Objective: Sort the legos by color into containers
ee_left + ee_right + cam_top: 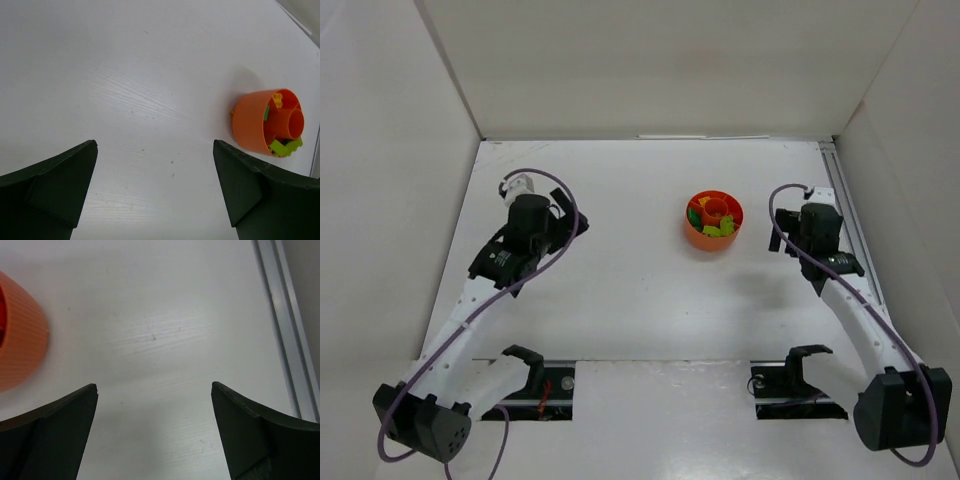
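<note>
Orange dish point(713, 238) holding the legos point(712, 224), on the table point(630, 300) just left of the right gripper point(154, 390) and well right of the left gripper point(154, 150); both sets of jaws spread wide, empty. Lime, yellow and green crowded together, compartments hard to tell apart; dish cut off at the left edge of the right wrist view.

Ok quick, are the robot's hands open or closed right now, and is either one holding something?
Left hand: open, holding nothing.
Right hand: open, holding nothing.
</note>
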You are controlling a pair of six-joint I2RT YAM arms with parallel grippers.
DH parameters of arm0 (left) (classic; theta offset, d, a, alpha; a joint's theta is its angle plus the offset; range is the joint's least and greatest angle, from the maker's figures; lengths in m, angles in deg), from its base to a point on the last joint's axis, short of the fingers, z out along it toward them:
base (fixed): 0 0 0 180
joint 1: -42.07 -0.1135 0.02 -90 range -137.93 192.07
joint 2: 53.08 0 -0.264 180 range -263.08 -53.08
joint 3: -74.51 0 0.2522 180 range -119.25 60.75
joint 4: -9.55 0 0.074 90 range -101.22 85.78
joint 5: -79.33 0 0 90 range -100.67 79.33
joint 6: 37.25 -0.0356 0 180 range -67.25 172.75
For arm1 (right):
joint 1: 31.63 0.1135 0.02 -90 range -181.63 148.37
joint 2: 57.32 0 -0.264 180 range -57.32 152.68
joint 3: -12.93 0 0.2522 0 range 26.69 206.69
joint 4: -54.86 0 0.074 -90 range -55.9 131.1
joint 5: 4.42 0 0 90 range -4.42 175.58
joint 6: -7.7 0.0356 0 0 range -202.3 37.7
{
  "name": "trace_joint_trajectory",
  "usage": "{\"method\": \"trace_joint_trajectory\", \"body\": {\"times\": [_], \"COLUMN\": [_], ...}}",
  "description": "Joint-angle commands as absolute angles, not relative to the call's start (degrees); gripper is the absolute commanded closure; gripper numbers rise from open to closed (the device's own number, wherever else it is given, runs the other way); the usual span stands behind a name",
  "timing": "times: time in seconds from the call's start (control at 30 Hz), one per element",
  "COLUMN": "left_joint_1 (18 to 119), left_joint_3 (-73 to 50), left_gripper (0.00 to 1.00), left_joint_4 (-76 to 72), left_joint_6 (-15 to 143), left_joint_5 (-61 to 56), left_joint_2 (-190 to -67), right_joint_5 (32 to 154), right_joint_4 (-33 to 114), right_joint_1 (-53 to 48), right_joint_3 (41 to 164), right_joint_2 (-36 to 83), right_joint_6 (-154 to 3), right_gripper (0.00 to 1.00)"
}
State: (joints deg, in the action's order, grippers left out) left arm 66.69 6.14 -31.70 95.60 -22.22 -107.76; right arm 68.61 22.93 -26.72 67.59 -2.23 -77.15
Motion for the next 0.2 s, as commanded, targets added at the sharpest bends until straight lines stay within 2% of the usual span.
{"method": "trace_joint_trajectory", "body": {"times": [0.0, 0.17], "left_joint_1": [60.1, 56.0], "left_joint_3": [6.5, 7.8], "left_gripper": [0.0, 0.0], "left_joint_4": [-34.1, -34.1], "left_joint_6": [92.9, 91.0], "left_joint_5": [-16.1, -13.4], "left_joint_2": [-106.0, -105.4], "right_joint_5": [64.8, 68.5], "right_joint_4": [16.7, 19.2], "right_joint_1": [-26.9, -28.1], "right_joint_3": [70.5, 70.5], "right_joint_2": [0.9, 2.0], "right_joint_6": [-74.7, -73.3], "right_gripper": [0.0, 0.0]}}
